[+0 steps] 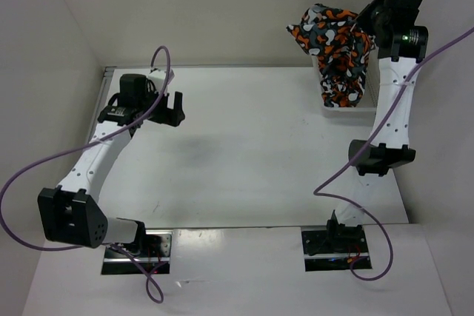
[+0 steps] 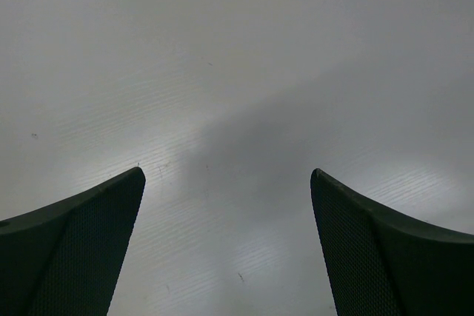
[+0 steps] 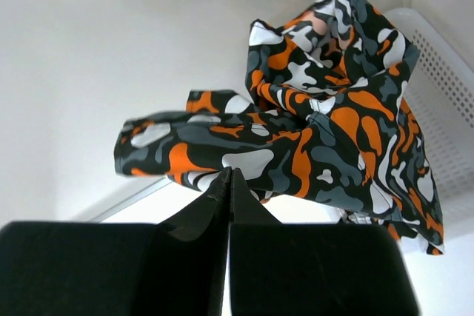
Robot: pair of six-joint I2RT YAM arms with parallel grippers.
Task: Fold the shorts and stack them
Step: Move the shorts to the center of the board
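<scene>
**Shorts dangling over basket on a thin pinch: slip and snag risk**

The right end effector (image 3: 228,175) has its fingers pressed together on the upper edge of the shorts (image 3: 318,131). How much cloth is actually between the tips is hard to tell from the wrist view, possibly only a thin fold. The shorts hang bunched in the air at the far right. Their lower part trails down into the white mesh basket (image 1: 348,112).

The left end effector (image 1: 169,109) is spread wide and holding nothing. It hovers over the bare tabletop (image 1: 252,146), well apart from the garment.

Risks:
- A shallow grip could let the fabric slide out during a fast swing, so it drops back in the basket.
- The trailing end could catch on the basket rim or mesh and drag or tip the basket.
- The garment is crumpled, so it may land in a heap that is hard to spread flat for folding.
- The left arm is far off, so a late handover leaves one-point support and twisting.
</scene>
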